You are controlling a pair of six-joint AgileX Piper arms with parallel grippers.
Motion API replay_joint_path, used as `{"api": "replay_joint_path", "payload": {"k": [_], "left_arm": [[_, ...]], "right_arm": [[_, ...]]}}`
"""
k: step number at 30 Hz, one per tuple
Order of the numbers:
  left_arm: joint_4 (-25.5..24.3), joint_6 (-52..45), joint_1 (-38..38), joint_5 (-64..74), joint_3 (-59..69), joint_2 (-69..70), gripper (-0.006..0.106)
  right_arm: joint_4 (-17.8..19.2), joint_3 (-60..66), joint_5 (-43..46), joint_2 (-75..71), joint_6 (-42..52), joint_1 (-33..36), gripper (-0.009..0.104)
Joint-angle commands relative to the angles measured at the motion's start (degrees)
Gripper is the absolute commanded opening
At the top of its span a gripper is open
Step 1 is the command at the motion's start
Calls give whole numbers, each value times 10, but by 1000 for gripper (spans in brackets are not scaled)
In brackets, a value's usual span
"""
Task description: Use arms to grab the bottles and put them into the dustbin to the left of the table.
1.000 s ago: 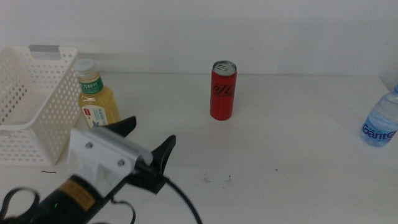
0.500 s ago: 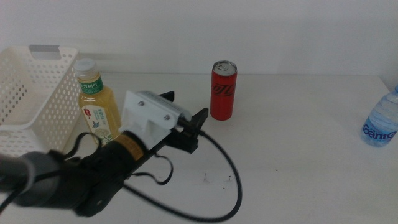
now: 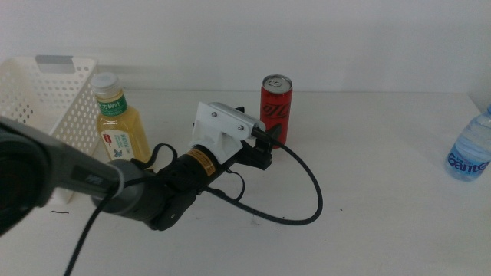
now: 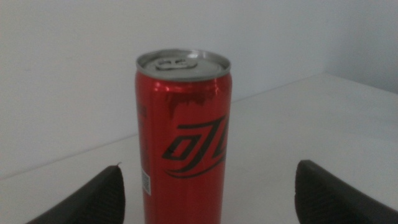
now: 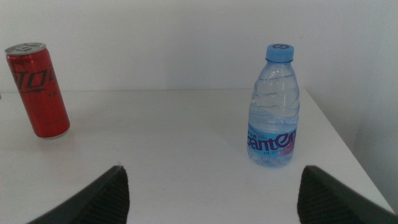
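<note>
Red can [image 4: 183, 134], slim, black-lettered, upright, seemingly undented, stands before the wide-open, empty left hand [image 4: 208, 193]

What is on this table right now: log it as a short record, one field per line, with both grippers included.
left gripper: open, jaws short of the red can, not yet touching it
right gripper: open, waiting, out of the middle view
red can: upright, mid table
tea bottle: upright, right beside the basket
water bottle: upright, blue cap on, near the table's right edge
basket: far left; contents cannot be seen
table: white
</note>
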State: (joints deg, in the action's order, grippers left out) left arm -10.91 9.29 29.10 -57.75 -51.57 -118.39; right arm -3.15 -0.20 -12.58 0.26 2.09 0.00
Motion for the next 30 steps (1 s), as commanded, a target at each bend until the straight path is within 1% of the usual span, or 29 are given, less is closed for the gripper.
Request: {"api": "replay_joint_path", "payload": {"k": [1, 6, 11, 16, 25, 30], "left_arm": [[-2, 15, -1, -3, -21, -18, 94], [-2, 17, -1, -2, -66, -58, 94], [-17, 30, -5, 10, -108, -87, 94], [-17, 33, -6, 30, -151, -113, 94], [-28, 63, -6, 62, -235, -163, 94], [-35, 62, -6, 79, -258, -176, 94]], "right_arm": [[4, 2, 5, -3, 3, 0, 92], [4, 2, 5, -3, 3, 0, 92], [4, 2, 5, -3, 3, 0, 92], [4, 2, 5, -3, 3, 0, 92], [4, 2, 5, -3, 3, 0, 92], [4, 2, 5, -3, 3, 0, 92]]}}
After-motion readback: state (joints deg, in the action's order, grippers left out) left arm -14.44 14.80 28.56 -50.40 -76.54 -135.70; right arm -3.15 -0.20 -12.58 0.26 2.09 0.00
